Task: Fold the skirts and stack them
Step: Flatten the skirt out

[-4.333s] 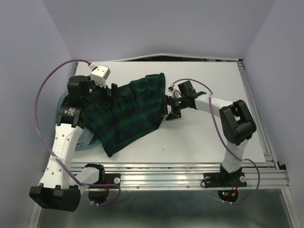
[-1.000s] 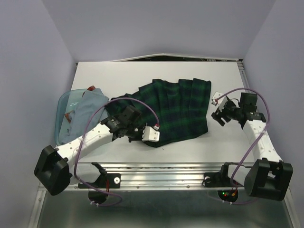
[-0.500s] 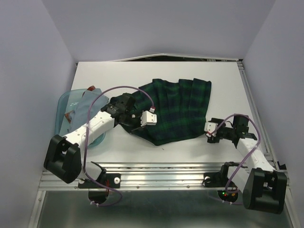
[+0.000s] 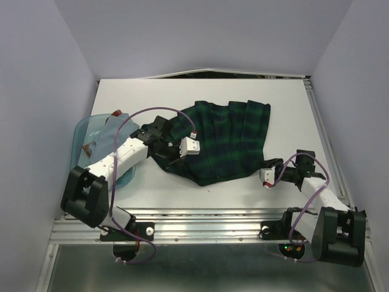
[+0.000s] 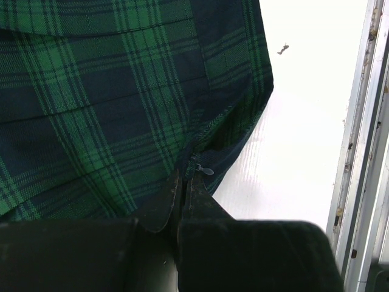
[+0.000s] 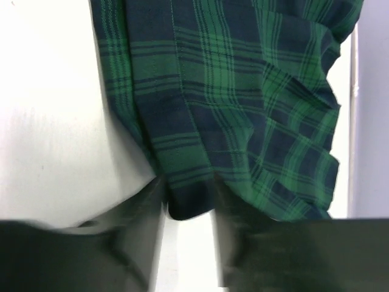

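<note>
The green-and-navy tartan skirt lies spread on the white table, pleats fanning toward the far right. My left gripper is at its near left edge. In the left wrist view the gripper is shut on the skirt beside a small zip pull. My right gripper is low at the near right corner. In the right wrist view its blurred fingers stand either side of that corner, still apart. A pale grey-blue skirt lies in the tub.
The translucent blue tub sits at the table's left edge, under the left arm. A metal rail runs along the near edge, close to the skirt's near hem. A small dark scrap lies on the table by the rail.
The right arm has swung in low to the skirt's near right corner and its jaws have narrowed around it. The left gripper has closed on the skirt's left edge.
</note>
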You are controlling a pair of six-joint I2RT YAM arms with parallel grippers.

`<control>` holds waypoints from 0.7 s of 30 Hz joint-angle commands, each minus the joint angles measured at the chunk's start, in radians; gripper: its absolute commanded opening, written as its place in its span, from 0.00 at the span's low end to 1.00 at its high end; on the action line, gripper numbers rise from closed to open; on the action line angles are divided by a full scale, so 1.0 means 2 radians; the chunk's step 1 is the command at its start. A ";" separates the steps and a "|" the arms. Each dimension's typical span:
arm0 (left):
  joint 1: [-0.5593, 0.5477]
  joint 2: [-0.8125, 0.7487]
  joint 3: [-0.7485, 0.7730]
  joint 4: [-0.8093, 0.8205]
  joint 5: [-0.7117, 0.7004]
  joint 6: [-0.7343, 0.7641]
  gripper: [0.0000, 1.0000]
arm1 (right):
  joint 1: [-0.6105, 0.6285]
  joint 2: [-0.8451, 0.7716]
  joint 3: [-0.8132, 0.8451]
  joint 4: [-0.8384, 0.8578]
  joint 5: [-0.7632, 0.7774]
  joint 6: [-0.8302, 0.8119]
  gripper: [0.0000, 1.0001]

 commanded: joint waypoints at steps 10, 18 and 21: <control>0.046 -0.026 0.117 0.013 0.016 -0.077 0.00 | 0.000 0.023 0.115 0.181 0.067 0.360 0.01; 0.082 -0.049 0.259 0.133 -0.075 -0.186 0.00 | 0.000 0.056 0.338 0.150 0.210 0.573 0.01; 0.085 -0.080 0.261 0.146 -0.083 -0.166 0.00 | -0.006 0.047 0.376 0.115 0.234 0.583 0.01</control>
